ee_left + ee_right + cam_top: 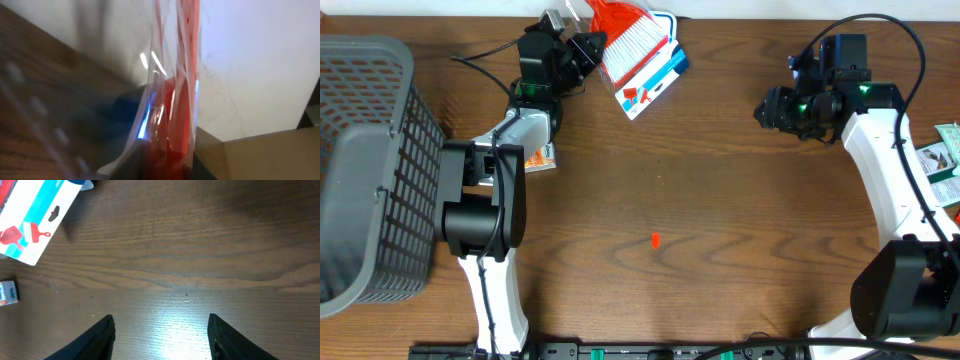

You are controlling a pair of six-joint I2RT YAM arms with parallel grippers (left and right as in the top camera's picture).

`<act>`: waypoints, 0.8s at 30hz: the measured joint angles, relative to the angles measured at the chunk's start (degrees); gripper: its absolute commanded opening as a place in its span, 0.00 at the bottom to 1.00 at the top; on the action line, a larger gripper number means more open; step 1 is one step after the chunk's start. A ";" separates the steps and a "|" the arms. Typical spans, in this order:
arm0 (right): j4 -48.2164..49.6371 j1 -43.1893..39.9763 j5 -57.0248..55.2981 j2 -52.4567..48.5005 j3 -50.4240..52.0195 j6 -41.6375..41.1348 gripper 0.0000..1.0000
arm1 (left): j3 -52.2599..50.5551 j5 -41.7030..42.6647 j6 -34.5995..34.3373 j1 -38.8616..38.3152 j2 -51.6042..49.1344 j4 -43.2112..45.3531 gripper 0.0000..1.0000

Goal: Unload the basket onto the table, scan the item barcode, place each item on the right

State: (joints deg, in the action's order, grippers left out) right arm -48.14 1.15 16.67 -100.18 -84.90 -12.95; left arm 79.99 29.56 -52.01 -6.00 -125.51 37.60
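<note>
At twelve o'clock on the table [720, 200], the left gripper [588, 50] is pinched almost closed on the edge of the brush pack [642, 55]. This is the thing to scan. The pack has white bristles under clear plastic and a blue and white card. The card sticks out toward four o'clock. A shadow under the card suggests the pack is held up off the wood. Holding it by one edge probably keeps the card free, so the barcode can be shown. No barcode and no scanner can be seen.

Over at two o'clock, the right gripper [160, 320] hangs above bare wood. Its two fingers are about half apart and nothing is between them. It looks like it is waiting.

A small box [542, 158] lies partly under the left arm, at ten o'clock. A gray basket [410, 200] stands at nine o'clock. Green packets [942, 160] lie at three o'clock. A tiny red mark [655, 240] sits near the middle.

The table is brown wood, and a light shines on it. Behind it are a white wall [250, 60] and a cardboard box [270, 155].
</note>
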 measured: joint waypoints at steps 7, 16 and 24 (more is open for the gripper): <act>0.02 0.02 0.00 0.00 0.00 0.00 0.56 | 0.42 0.02 -3.63 0.00 -2.73 4.59 0.07; 0.46 0.02 0.00 0.00 0.00 0.00 0.55 | 0.42 0.04 -5.01 0.00 -3.72 4.66 0.07; 1.27 0.00 0.00 0.00 0.00 0.20 0.47 | 0.42 3.15 -5.20 0.02 -3.72 6.67 0.07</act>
State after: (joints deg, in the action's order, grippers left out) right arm -46.87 1.15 16.67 -100.18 -84.90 -12.75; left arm 80.40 32.71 -57.21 -5.98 -129.23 44.27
